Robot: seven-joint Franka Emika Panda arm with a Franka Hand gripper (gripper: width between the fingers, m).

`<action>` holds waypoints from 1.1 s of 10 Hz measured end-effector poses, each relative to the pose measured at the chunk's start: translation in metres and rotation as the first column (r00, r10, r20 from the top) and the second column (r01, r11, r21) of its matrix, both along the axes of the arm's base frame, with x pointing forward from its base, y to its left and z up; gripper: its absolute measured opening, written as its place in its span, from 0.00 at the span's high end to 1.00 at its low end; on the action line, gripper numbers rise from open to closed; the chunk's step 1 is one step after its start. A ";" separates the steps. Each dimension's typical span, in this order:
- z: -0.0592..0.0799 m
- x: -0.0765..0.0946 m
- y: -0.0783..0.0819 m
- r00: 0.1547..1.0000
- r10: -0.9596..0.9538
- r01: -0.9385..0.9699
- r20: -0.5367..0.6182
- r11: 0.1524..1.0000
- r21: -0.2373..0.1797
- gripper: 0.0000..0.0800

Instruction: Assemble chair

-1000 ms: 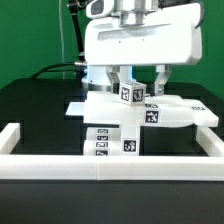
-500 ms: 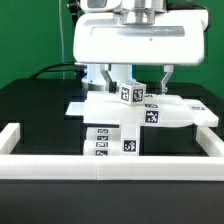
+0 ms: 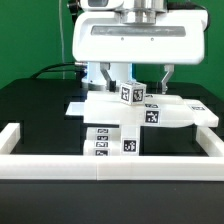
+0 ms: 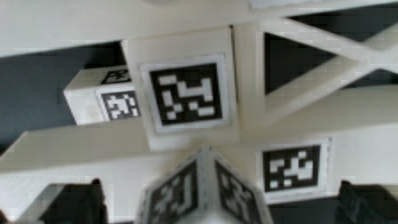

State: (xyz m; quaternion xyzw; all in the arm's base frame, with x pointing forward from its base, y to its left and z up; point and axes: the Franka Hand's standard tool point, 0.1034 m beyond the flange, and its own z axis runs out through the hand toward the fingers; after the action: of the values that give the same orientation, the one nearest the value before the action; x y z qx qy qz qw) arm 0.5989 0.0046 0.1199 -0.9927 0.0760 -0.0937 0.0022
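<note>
Two spread jaws flanking the chair (image 3: 150, 112)

- This is a robotics lab test cell: a big white robot arm (image 3: 135, 45) fills twelve o'clock of the exterior view, above a bare matte-black tabletop (image 3: 30, 115).
- A plain green backdrop (image 3: 30, 35) closes off the scene behind, from ten to two o'clock.
- A long white border rail (image 3: 110, 163) fences the work area at six o'clock, and its side pieces turn back at eight and four o'clock.
- The white blocky chair parts (image 3: 170, 115) at the centre carry printed black-and-white square tags (image 3: 152, 116). In the wrist view these take up much of the picture.
- A dark cable (image 3: 60, 67) runs in at ten o'clock toward the arm.
</note>
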 end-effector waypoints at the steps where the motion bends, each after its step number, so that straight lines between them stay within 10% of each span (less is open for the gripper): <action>1: -0.001 -0.005 0.002 0.998 0.000 0.001 -0.062 1.000 0.019 0.19; 3: 0.004 -0.007 0.004 0.979 0.004 0.009 -0.206 0.998 0.061 0.19; 11: 0.004 -0.002 -0.002 0.978 0.083 -0.074 -0.190 0.996 0.056 0.19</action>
State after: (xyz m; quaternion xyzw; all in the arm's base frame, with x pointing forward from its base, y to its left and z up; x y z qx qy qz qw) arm 0.5971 0.0029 0.1234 -0.9990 0.0388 0.0044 0.0225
